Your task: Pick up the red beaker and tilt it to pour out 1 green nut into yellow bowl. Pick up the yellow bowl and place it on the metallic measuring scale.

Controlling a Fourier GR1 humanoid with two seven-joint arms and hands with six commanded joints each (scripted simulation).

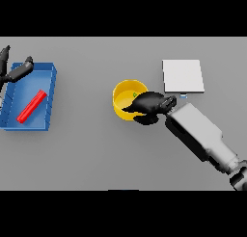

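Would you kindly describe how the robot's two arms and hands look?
The right arm is a boxy light-grey and white forearm, darker grey near its lower end, ending in a black right hand. Of the left, only the dark grey-black left hand shows. No cables or markings are visible.

Red beaker [32,106]: lying on its side, slanted, long and thin, inside the blue bin [48,82] at the table's left, well apart from everything else. Yellow bowl [123,98]: round, upright on the table near centre, small green nut [134,94] inside near its right wall; right rim partly covered by a dark hand. Metallic measuring scale [183,76]: flat pale square plate, up and right of the bowl, near but not touching, nothing on it.
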